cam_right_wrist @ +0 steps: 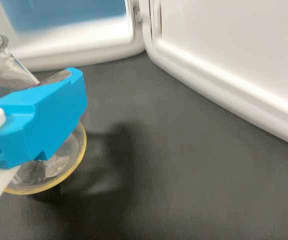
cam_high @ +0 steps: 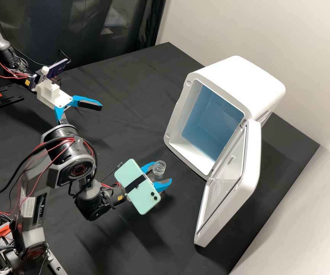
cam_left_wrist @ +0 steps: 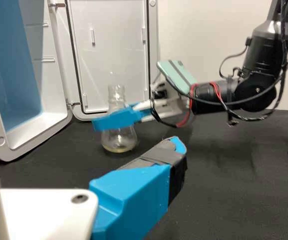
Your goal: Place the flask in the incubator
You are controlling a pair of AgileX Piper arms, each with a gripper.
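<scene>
The black bench (cam_high: pixel 134 99) carries the white incubator (cam_high: pixel 245 84) near its right edge, with the blue inside showing and the door (cam_high: pixel 248 160) swung wide open. The left gripper (cam_high: pixel 81 112) hangs over the bench's left side with its fingers spread and nothing between them. The right gripper (cam_high: pixel 161 173) is clamped around the flask (cam_high: pixel 159 166), which is held upright a little above the bench just outside the incubator's opening.

The flask (cam_high: pixel 159 167) is clear, glossy glass. The incubator (cam_high: pixel 248 84) has a smooth white plastic shell with a slight sheen and a pale blue plastic lining. Matt black cloth covers the tabletop (cam_high: pixel 134 95).
</scene>
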